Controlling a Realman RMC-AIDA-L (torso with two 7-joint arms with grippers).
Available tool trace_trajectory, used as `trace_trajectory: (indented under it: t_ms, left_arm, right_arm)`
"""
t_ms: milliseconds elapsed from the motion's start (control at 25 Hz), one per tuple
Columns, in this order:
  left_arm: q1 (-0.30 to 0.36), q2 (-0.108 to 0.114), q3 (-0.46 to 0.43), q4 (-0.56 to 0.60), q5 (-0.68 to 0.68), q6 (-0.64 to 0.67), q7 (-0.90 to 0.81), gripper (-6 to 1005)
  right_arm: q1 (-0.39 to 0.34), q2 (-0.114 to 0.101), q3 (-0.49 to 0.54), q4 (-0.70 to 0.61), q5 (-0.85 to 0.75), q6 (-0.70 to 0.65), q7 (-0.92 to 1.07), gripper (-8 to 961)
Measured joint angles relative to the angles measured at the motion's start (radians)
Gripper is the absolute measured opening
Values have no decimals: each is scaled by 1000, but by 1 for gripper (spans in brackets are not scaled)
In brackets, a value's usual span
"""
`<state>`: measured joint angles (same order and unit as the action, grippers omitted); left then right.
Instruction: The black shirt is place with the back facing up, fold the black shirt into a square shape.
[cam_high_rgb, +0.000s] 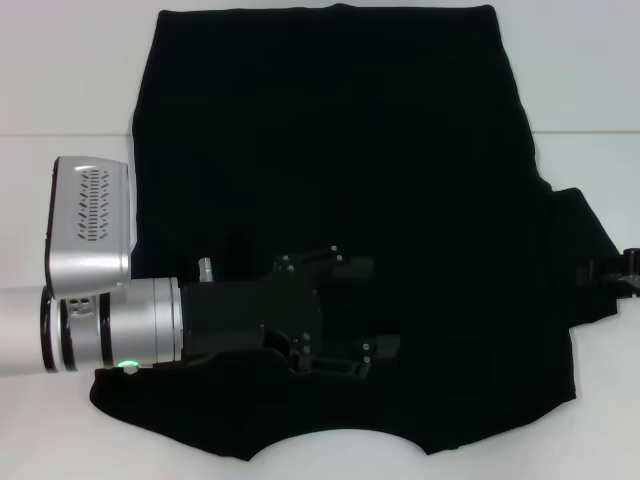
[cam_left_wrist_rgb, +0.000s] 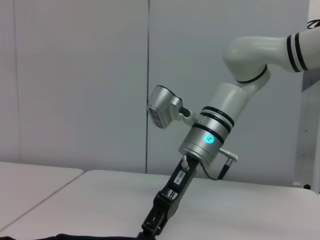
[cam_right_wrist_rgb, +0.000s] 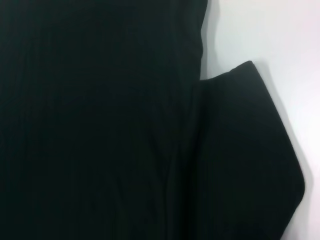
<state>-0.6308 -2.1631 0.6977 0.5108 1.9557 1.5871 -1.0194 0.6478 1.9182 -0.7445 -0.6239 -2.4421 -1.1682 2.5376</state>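
Observation:
The black shirt (cam_high_rgb: 340, 150) lies spread flat on the white table, plain side up, its curved neckline at the near edge. The right sleeve (cam_high_rgb: 585, 255) sticks out sideways; no sleeve sticks out on the left. My left gripper (cam_high_rgb: 385, 305) reaches in from the left, raised over the shirt's near middle. It is open, with nothing between its fingers. My right gripper (cam_high_rgb: 627, 270) shows only partly at the frame's right edge, by the right sleeve. In the left wrist view it (cam_left_wrist_rgb: 152, 227) points down at the cloth's edge. The right wrist view shows the shirt body (cam_right_wrist_rgb: 90, 125) and sleeve (cam_right_wrist_rgb: 240, 155).
The white table (cam_high_rgb: 60, 80) shows bare on both sides of the shirt, with a seam line across it. A grey wall (cam_left_wrist_rgb: 75, 75) stands behind the table. The left arm's silver wrist and camera housing (cam_high_rgb: 90, 220) hang over the shirt's left edge.

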Motion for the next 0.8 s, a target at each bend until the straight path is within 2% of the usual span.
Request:
trace_trajectory:
  t_ms: [120,320,760,800]
  left_arm:
    - [0,0,0,0,0,-8,1,920]
    - [0,0,0,0,0,-11,-1,920]
    - [4,-2,0,0,1,-8,-4,920]
    - [5,-2,0,0,1,-7,-4,920]
  right_arm:
    - [0,7,-13,1,-5,7,-4,759]
    - [-4,20,-11,-6,-16,16,-5,509]
    - [-12,20,-9,-9,-17,34,-19,265]
    - [-13,17,-8,-9,-17,35,-20,189]
